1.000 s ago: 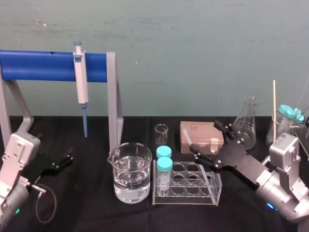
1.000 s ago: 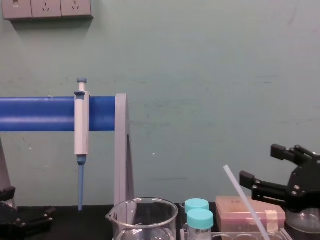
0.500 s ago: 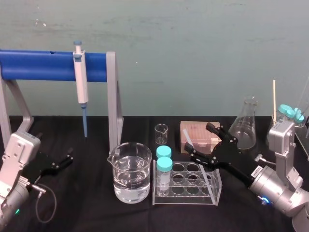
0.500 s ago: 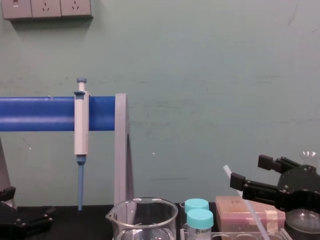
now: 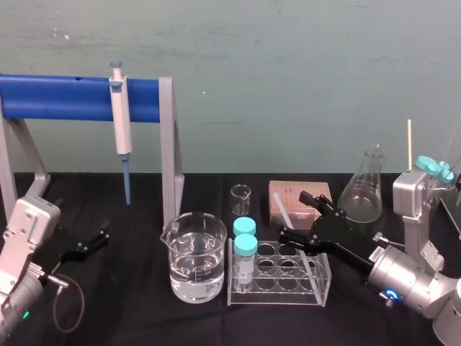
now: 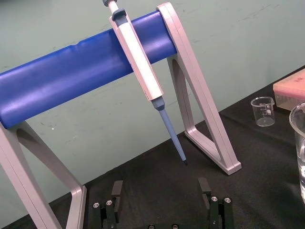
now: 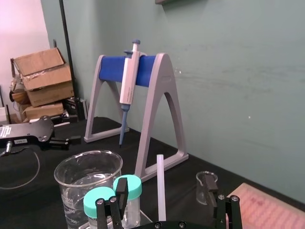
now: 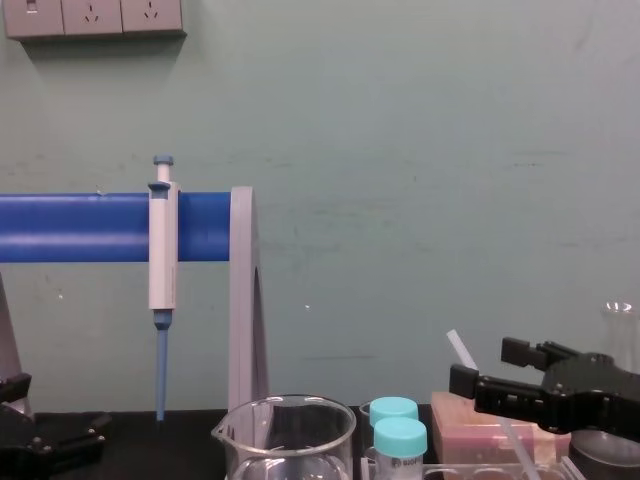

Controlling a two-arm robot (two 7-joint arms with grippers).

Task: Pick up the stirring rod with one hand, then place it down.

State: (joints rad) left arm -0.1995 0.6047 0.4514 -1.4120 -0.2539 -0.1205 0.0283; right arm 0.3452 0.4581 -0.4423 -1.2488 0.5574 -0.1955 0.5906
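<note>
Over the rack (image 5: pixel 281 290), the right gripper (image 5: pixel 292 215) faced the stirring rod (image 7: pixel 161 183).
Fingers spread, with the rod leaning steeply between them; the left gripper (image 5: pixel 90 244) was parked well apart.

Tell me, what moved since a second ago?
The right gripper swung toward the robot's left and dropped lower, so its open fingers now sit on either side of the stirring rod leaning in the rack. It hasn't grabbed it yet. The rod, rack, beaker and left gripper stayed put.
</note>
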